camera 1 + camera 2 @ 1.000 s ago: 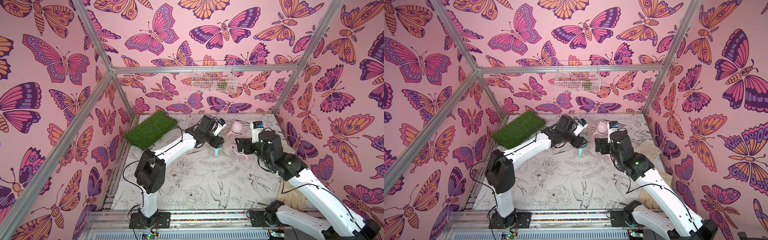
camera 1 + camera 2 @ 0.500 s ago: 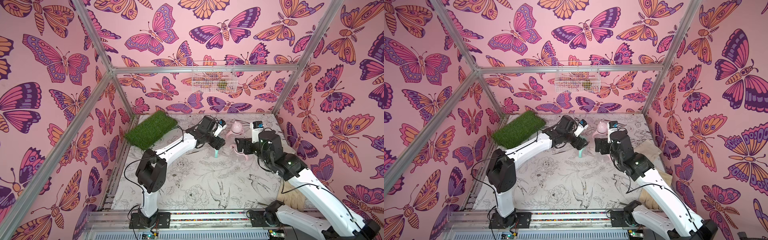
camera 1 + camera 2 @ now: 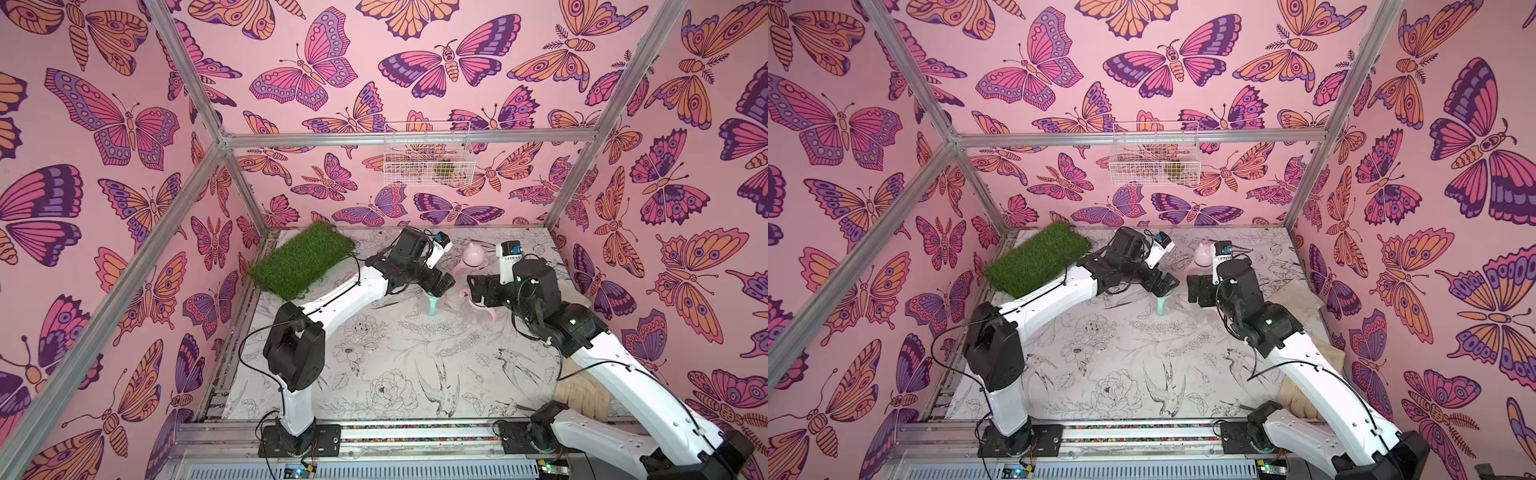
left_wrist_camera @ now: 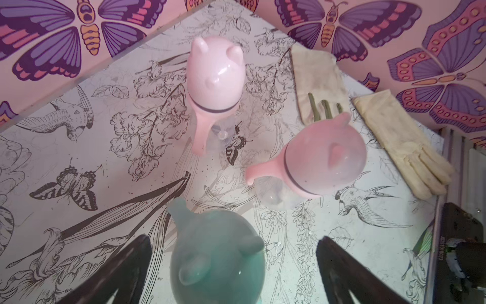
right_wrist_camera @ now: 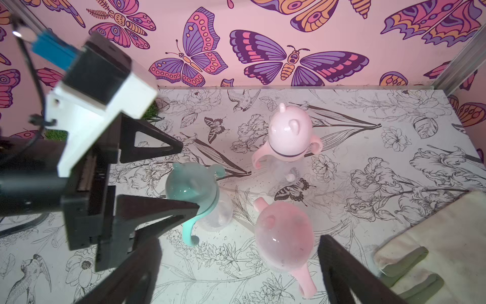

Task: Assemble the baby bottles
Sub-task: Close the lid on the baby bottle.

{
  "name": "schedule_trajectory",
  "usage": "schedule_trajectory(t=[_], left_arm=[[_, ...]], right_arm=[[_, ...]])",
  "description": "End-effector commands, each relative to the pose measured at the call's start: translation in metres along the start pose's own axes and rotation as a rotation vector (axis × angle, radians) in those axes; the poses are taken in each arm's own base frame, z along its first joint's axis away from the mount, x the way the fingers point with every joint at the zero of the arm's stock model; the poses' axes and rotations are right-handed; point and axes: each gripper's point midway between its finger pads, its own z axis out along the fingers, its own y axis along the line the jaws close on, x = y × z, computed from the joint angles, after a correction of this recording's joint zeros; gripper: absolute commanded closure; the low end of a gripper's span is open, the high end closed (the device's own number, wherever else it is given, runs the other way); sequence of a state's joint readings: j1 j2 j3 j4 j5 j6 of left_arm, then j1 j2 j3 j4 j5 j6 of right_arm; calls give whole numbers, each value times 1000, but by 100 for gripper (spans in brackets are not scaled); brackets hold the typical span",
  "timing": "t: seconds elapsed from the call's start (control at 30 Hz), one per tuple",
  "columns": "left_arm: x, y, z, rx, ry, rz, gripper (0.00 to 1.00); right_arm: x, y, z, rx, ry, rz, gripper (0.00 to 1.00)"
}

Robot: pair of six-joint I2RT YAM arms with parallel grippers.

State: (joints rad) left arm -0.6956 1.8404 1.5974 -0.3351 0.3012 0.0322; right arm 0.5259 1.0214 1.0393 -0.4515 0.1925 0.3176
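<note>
- While both arms reach toward the back of the counter [image 3: 415, 353], we find the left tool [image 4: 234, 240] with its jaws spread wide, one dark finger on each side of the teal bottle [image 4: 215, 258].
- We see open space between each finger and the teal eared cap in the left wrist view, so nothing is gripped.
- We read the teal bottle as upright on the counter, its clear body under a teal two-handled ring. It stands toward the back, about midway between the side walls.
- We find the right tool [image 5: 239, 240] with its jaws apart too, hovering above the near pink bottle [image 5: 284, 237]. In the right wrist view the pink dome sits between the two fingers and touches neither.
- We place this near pink bottle just beside the teal one, on the right arm's side, upright, with a pink handle ring and a dark band under its cap.
- We see the far pink bottle [image 5: 288, 136] standing closer to the back wall, capped, with a handle hanging down each side, apart from both tools.
- We see in both top views that the two tools face each other across a small gap, with the teal bottle showing just below the left one.
- We note two pale gloves [image 4: 402, 142] lying flat by the right-hand wall, a grass mat [image 3: 303, 259] at the back left, and a wire basket [image 3: 428, 153] hung on the back wall.
</note>
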Motion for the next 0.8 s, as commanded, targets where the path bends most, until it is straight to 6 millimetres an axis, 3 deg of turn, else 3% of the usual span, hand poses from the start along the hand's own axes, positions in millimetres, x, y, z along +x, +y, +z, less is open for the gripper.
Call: schedule_trajectory(t=[0.0, 0.17, 0.3, 0.5, 0.77], left_arm=[[-22, -3, -20, 32, -92, -29, 0], [-36, 6, -39, 2, -184, -74, 0], [-35, 26, -48, -99, -225, -101, 4], [-20, 41, -36, -150, -201, -103, 8], [-13, 48, -16, -149, -193, -110, 12]], right_arm=[[-8, 2, 1, -13, -21, 21, 5], [-10, 8, 12, -39, -18, 20, 7], [-9, 20, 33, -77, 3, 17, 11], [-9, 24, 65, -64, 7, 61, 24], [-5, 24, 90, -52, 0, 145, 37]])
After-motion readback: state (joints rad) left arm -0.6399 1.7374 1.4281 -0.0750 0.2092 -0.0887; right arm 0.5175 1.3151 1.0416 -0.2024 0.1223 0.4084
